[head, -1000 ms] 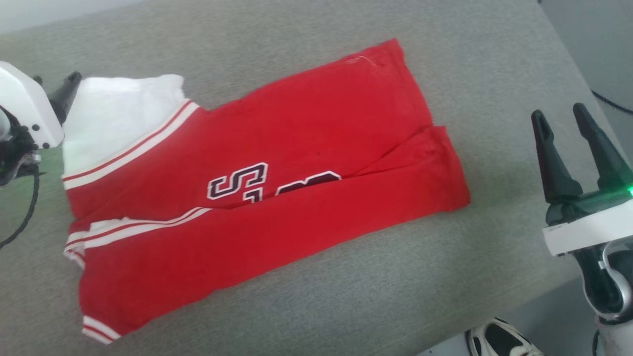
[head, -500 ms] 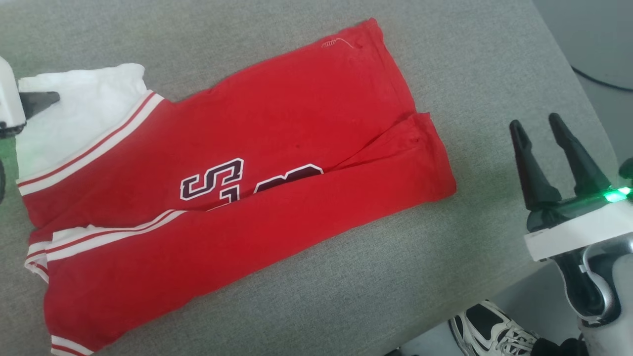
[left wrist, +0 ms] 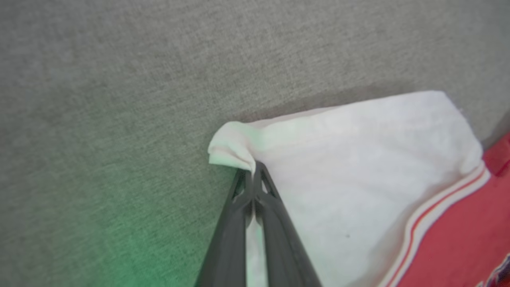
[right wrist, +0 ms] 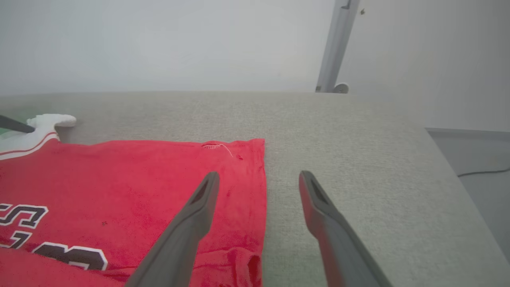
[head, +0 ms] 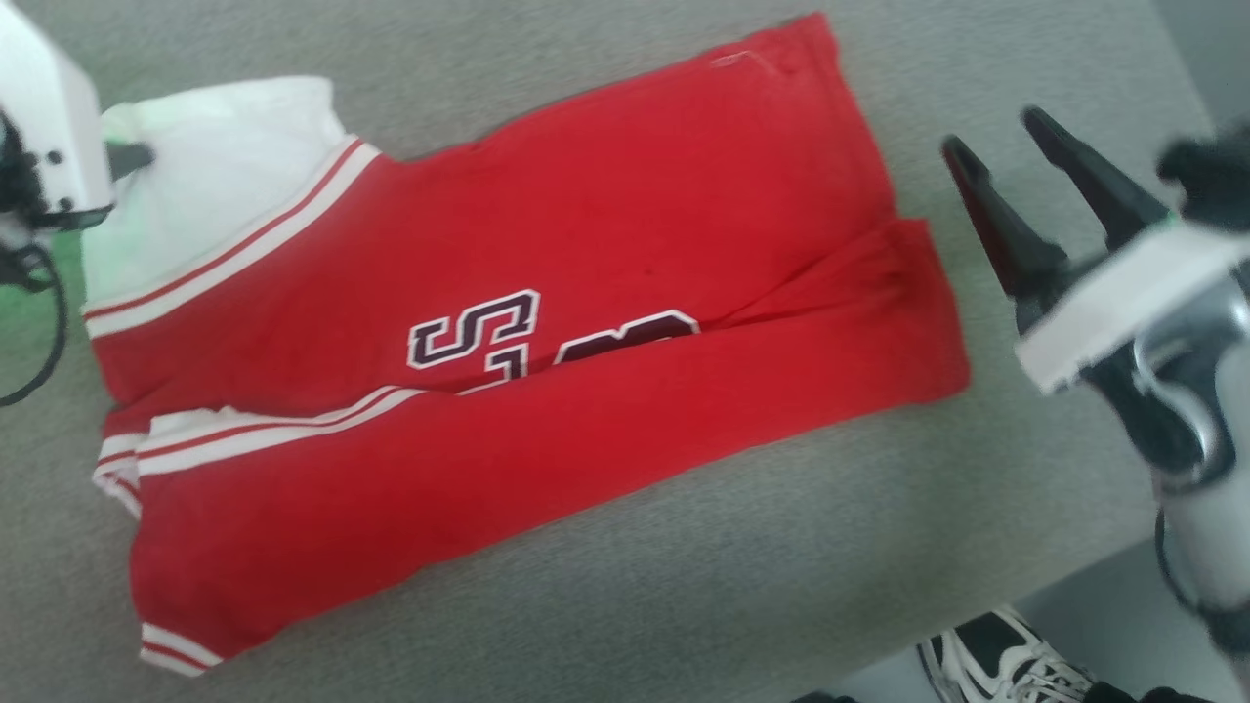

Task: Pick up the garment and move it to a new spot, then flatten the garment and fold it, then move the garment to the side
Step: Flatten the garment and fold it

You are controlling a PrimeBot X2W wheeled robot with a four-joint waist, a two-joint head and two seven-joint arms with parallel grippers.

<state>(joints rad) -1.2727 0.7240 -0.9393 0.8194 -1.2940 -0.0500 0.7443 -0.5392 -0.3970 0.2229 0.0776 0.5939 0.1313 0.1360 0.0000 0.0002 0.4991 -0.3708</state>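
The garment [head: 635, 244], a red jersey with white sleeves and dark white-outlined lettering, lies flat and partly folded lengthwise across the grey table. My left gripper [head: 127, 156] is at the far left, shut on the corner of the white sleeve [left wrist: 338, 159]; in the left wrist view the gripper [left wrist: 253, 169] pinches the cloth, which bunches over the tips. My right gripper [head: 993, 131] hovers open just right of the garment's hem edge. In the right wrist view the gripper [right wrist: 259, 174] stands wide, its left finger over the red hem [right wrist: 139, 179], nothing between the fingers.
The grey fabric table [head: 684, 605] ends at the lower right, where a person's black-and-white shoe [head: 1006, 664] stands on the floor. A grey post [right wrist: 334, 44] rises behind the table's far edge. A cable [right wrist: 478, 173] lies on the floor to the right.
The left gripper has closed on the white sleeve's corner. The right gripper has come closer to the garment's hem end. The head camera has shifted, so the whole picture has moved.
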